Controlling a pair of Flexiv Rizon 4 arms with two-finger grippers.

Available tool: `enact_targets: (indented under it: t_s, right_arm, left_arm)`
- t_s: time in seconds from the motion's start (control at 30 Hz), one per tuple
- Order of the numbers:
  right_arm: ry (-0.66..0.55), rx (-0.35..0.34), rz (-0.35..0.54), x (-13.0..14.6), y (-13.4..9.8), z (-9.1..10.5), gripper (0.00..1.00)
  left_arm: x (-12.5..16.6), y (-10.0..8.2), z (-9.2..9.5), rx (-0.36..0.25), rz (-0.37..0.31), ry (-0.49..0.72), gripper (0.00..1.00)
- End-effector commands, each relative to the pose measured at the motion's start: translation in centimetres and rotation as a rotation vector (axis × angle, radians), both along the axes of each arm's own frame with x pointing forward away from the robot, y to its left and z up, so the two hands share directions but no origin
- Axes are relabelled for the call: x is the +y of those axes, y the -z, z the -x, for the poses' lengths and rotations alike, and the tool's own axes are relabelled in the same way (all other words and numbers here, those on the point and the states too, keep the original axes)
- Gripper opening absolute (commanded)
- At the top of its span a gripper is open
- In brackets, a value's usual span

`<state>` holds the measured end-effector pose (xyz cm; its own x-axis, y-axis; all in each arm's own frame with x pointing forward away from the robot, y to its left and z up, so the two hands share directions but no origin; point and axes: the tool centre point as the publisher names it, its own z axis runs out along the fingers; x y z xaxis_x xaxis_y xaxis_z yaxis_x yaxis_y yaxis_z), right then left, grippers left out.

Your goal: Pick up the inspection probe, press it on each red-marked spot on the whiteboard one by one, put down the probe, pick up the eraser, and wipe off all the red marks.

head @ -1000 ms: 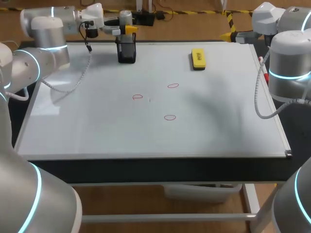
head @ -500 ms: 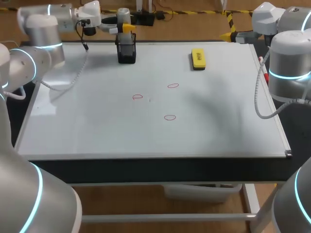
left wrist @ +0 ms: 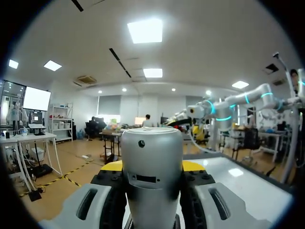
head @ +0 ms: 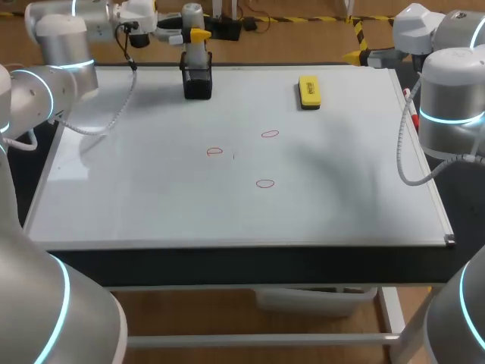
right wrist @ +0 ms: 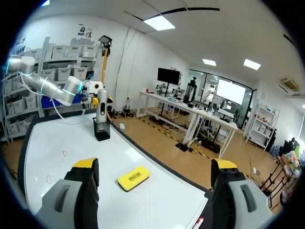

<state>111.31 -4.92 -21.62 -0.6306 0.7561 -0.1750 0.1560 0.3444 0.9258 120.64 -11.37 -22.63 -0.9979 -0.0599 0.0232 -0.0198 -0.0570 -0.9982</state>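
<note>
The inspection probe [head: 192, 30], a silver cylinder, stands upright at the back of the whiteboard [head: 151, 205], its lower end in the black holder [head: 197, 82]. My left gripper [head: 197, 36] is shut on the probe's body; in the left wrist view the probe [left wrist: 152, 176] fills the space between the fingers. Three red rings [head: 214, 151], [head: 270, 134], [head: 264, 183] are drawn mid-board. The yellow eraser [head: 309, 91] lies at the back right. My right gripper [right wrist: 155, 164] hangs open and empty over the board's far right corner, with the eraser [right wrist: 133, 177] ahead of it.
The whiteboard covers nearly the whole tabletop, and its raised frame [head: 424, 167] runs along the right edge. A red-tipped pen [head: 413, 106] lies by that edge under my right arm [head: 451, 91]. My left arm [head: 53, 68] crosses the back left corner.
My left gripper has risen with the probe, drawing it partway up out of the black holder. The right arm has kept still.
</note>
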Motion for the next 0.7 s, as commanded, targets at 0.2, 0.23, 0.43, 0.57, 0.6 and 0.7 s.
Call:
enact_targets:
  t_s: [0.2, 0.23, 0.43, 0.57, 0.6, 0.7]
  right_arm:
    - [-0.001, 0.001, 0.001, 0.0, 0.0, 0.0, 1.00]
    - [-0.001, 0.001, 0.001, 0.0, 0.0, 0.0, 1.00]
    - [-0.001, 0.001, 0.001, 0.0, 0.0, 0.0, 1.00]
    - [-0.001, 0.001, 0.001, 0.0, 0.0, 0.0, 1.00]
    - [-0.001, 0.001, 0.001, 0.0, 0.0, 0.0, 1.00]
    - [-0.001, 0.001, 0.001, 0.0, 0.0, 0.0, 1.00]
  left_arm:
    - [-0.2, -3.2, 0.8, -0.004, -0.021, -0.026, 0.00]
    - [-0.2, -3.5, 1.0, -0.008, -0.020, -0.027, 0.00]
    - [0.1, -5.4, 1.4, -0.010, -0.025, -0.046, 0.00]
    - [0.6, -6.5, 1.8, 0.005, -0.033, -0.075, 0.00]
    - [0.8, -6.8, 1.9, -0.001, -0.029, -0.075, 0.00]
    - [1.7, -7.3, 2.4, 0.001, -0.026, -0.093, 0.00]
